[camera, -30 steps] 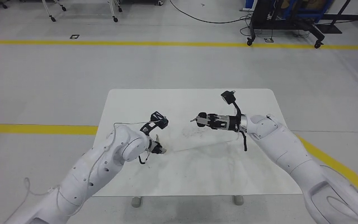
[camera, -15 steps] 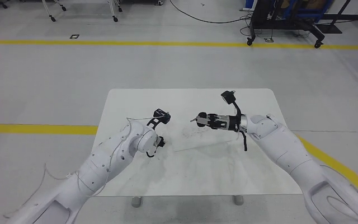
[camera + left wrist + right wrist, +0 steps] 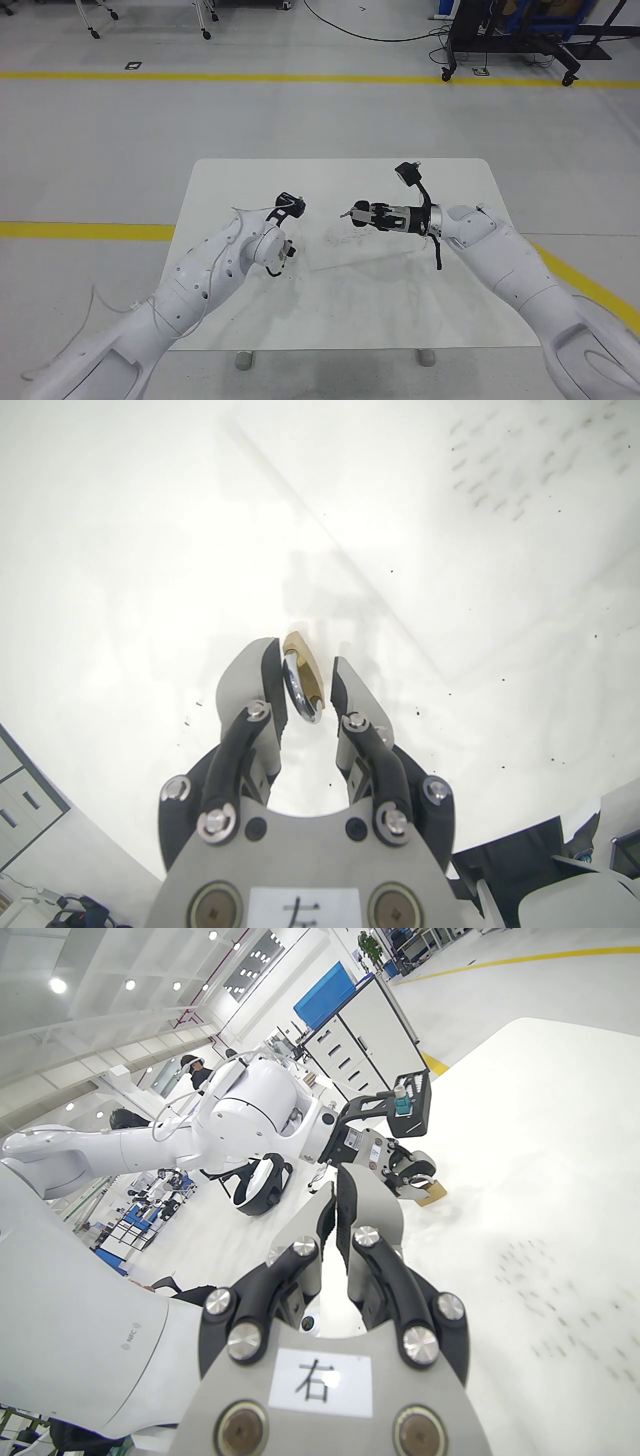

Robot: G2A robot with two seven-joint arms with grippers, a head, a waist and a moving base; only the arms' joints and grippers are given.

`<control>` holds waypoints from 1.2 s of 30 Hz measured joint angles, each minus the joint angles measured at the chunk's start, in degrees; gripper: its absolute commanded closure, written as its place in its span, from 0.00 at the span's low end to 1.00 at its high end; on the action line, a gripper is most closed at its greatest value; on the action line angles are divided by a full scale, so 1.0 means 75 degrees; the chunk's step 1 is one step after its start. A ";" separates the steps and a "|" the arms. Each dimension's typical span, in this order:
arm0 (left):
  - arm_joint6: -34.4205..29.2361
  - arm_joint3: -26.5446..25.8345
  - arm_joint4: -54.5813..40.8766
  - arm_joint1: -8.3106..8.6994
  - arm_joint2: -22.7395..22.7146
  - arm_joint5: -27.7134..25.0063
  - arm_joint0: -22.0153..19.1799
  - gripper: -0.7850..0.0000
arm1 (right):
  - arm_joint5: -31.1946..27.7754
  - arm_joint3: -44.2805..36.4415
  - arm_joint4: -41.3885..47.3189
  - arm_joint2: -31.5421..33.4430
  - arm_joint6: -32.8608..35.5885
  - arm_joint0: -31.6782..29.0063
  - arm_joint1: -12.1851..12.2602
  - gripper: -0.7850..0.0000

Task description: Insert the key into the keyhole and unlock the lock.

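Left gripper [image 3: 306,656]: closing on the lock [image 3: 309,674] by its shackle, just above the counter [image 3: 400,300]; we judge this leaves the body free for the key.
Right gripper [image 3: 339,1180]: clenched on the key [image 3: 346,212] (a thin sliver), pointing at the lock, well apart.
Lock: brass body, chrome shackle, still shut.

the left arm is bending at the elbow, its wrist angling down, and the left tool [image 3: 306,654] is closing on the lock [image 3: 312,680] between narrowly parted fingers. the right arm is stretching out almost level, the right tool [image 3: 336,1183] pointing toward the left one, its pads pressing tight together.
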 measured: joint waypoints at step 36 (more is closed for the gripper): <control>-0.0687 -0.0466 0.0716 -0.0057 -0.0688 -0.0338 0.0515 0.86 | 0.0000 0.0000 0.0000 0.0000 0.0000 0.0000 0.0000 1.00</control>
